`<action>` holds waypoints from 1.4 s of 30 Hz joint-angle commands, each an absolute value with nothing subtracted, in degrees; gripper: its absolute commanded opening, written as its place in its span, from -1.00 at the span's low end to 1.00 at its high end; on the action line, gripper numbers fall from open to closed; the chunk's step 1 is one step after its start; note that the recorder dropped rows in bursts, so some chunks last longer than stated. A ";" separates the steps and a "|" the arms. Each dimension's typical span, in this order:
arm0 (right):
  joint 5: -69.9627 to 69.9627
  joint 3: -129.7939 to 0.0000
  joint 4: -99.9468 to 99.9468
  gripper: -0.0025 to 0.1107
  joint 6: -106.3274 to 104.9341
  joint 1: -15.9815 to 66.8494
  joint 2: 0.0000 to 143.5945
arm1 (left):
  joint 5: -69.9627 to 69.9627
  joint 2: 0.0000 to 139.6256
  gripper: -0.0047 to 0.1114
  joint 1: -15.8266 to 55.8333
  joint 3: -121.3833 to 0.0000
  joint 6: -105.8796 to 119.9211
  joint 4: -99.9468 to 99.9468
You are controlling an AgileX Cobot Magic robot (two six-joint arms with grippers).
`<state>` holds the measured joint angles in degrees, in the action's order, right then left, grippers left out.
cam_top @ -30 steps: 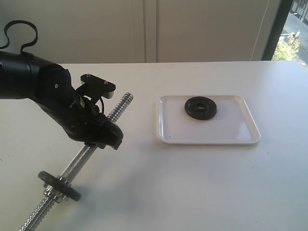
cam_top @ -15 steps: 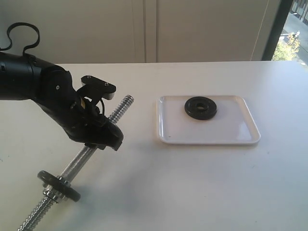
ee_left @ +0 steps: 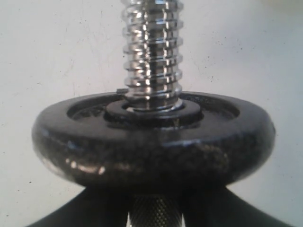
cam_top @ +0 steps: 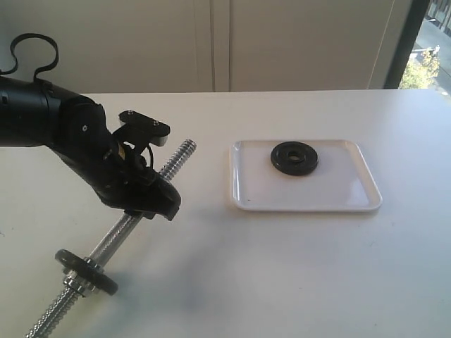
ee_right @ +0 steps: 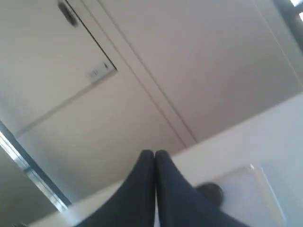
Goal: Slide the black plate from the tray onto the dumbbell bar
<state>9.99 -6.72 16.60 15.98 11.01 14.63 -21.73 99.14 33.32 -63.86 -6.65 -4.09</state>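
Observation:
The black plate (cam_top: 294, 158) lies flat in the far half of the white tray (cam_top: 352, 197). My left gripper (cam_top: 144, 201) is shut on the knurled middle of the dumbbell bar (cam_top: 176, 158) and holds it tilted above the table, its bare threaded end toward the tray. In the left wrist view the fingers (ee_left: 71, 217) flank the knurled bar (ee_left: 152, 56). My right gripper (ee_right: 155, 153) is shut and empty, raised toward the wall, with the black plate (ee_right: 210, 191) and tray (ee_right: 258, 189) blurred beyond it. It does not show in the exterior view.
A second black disc (cam_top: 86, 270) sits on the bar's lower part, backed by a chrome collar nut (cam_top: 79, 285); another disc, on the bar's upper part by the fingers, fills the left wrist view. The white table (cam_top: 282, 267) runs to the wall behind and to a window at the right.
The left arm and the bar shifted only very slightly a second ago and have stayed still since. The plate and tray have not moved.

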 commanded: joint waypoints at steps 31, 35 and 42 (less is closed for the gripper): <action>-33.03 -93.57 -2.34 0.89 -6.58 18.25 121.51 | -20.87 97.39 -0.92 33.30 -64.69 -6.19 -4.10; -35.81 -94.83 -4.72 0.89 -0.36 17.48 122.79 | -20.98 97.39 -0.92 33.30 -64.69 -6.19 -4.10; -41.04 -98.66 -4.30 0.89 -2.58 16.47 127.45 | -20.88 97.39 -0.92 33.30 -64.69 -6.19 -3.50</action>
<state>-40.30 -97.59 -3.92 -1.88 17.05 126.33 -21.96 99.14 33.32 -63.86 -6.55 -3.96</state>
